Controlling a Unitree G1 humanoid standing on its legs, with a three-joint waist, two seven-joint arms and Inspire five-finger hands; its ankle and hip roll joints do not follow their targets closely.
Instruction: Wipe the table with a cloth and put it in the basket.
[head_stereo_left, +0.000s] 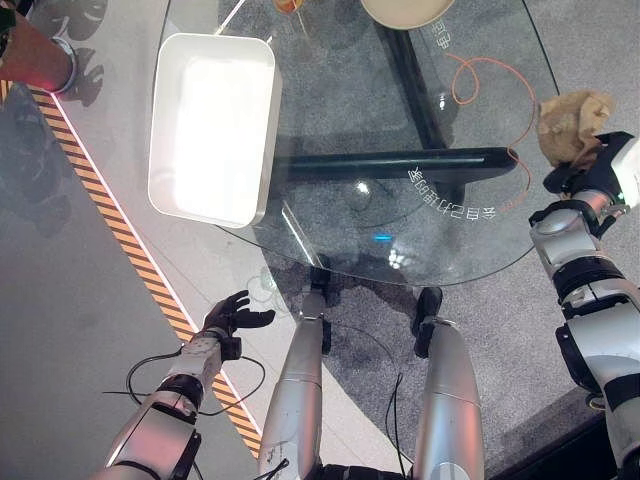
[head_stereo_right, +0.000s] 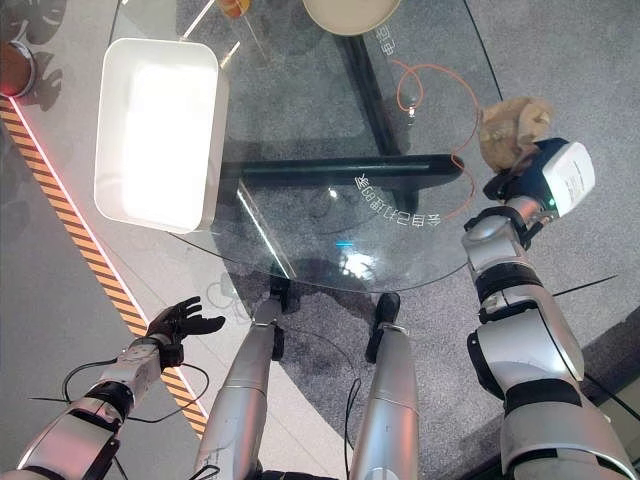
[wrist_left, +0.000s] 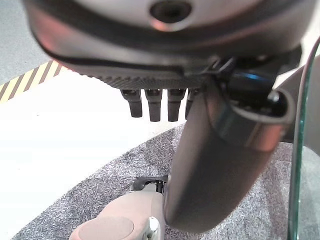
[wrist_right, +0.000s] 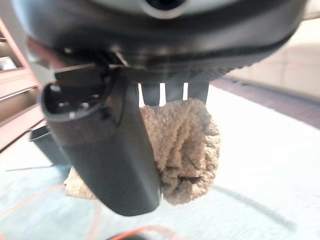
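— Fingers (wrist_right: 172, 92) of right hand (head_stereo_right: 520, 178): curled with the thumb round the tan cloth (head_stereo_right: 513, 128), bunched at the glass table's (head_stereo_right: 330, 255) right edge. Left hand (head_stereo_left: 232, 316)?

— Hanging low beside the table, fingers loosely spread, holding nothing.

— Wiping done?

— Cannot tell; orange scribble (head_stereo_left: 478, 78) on the glass near the cloth, so probably not finished.

— Left to do?

— Judging so: sweep the glass, then carry across and drop into the white basket (head_stereo_left: 212, 126) on the table's left side.
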